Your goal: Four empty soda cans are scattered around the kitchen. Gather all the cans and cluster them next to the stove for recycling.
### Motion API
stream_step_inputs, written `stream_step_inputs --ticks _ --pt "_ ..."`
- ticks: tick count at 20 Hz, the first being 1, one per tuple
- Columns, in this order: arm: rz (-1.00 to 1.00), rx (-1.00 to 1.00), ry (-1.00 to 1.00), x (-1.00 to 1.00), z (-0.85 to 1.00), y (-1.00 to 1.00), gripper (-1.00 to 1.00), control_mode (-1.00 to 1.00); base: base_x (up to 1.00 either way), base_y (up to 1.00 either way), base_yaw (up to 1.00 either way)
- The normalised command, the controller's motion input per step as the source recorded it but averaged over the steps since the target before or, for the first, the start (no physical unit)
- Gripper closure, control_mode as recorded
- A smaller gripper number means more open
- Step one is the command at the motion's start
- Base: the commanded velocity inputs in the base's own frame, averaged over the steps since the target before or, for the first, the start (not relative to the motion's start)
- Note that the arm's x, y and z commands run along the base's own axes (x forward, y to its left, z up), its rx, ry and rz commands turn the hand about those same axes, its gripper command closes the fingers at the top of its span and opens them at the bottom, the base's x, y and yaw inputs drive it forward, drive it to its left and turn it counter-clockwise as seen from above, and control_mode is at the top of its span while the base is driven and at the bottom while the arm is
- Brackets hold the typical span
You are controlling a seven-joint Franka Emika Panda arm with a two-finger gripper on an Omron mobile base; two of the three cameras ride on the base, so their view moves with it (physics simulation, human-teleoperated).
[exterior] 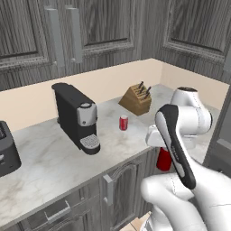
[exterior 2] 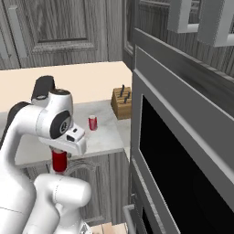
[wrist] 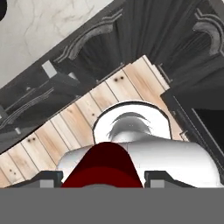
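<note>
Two red soda cans are on record at this moment. We note one can (exterior: 123, 122) standing upright on the grey marble counter (exterior: 49, 162), centre of the left base view, between the black coffee machine (exterior: 76, 117) to its left and the wooden knife block (exterior: 136, 99) to its upper right. It stands apart from both.

The second can (exterior: 164, 159) sits in the gripper (exterior: 164, 155), lower right of that frame, below the counter edge and in front of the cabinet doors. In the right base view the same held can (exterior 2: 59, 161) hangs under the white wrist at lower left, its long axis upright and in line with the hand. In the hand view its red body (wrist: 101, 168) rises between the two dark fingertips (wrist: 49, 179), with plank floor (wrist: 52, 131) beyond. We judge the jaws clenched on this can.

The stove cannot be found in any frame, so the direction from the held can to its destination cannot be stated. We judge that the base must drive before the can can be set down.

Surroundings, left to right in the left base view: a dark appliance (exterior: 6, 151) at the far left edge, the coffee machine, the free can, the knife block. At the right of the right base view a tall dark oven front (exterior 2: 183, 160) stands close beside the arm. We consider it the main obstruction to a swing toward that side; the counter edge beside the held can is not in the way if the hand lifts.
</note>
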Motion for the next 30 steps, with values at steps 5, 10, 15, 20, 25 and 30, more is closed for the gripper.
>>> stream_step_inputs --ticks 5,10,15,20,25,30 --pt "0.0 0.0 0.0 -0.34 0.01 0.02 1.0 1.0 -0.44 0.07 0.01" --pt "0.0 0.0 0.0 0.0 0.0 0.0 1.0 1.0 -0.5 0.3 0.12" --pt "0.0 0.0 0.0 0.0 0.0 0.0 1.0 1.0 -0.06 0.64 0.19" --pt "0.0 0.0 0.0 0.0 0.0 0.0 1.0 1.0 -0.05 0.75 0.2" --pt "0.0 0.0 0.0 0.0 0.0 0.0 1.0 1.0 -0.05 0.87 0.19" --pt "0.0 0.0 0.0 0.0 0.0 0.0 1.0 1.0 -0.03 0.96 0.18"
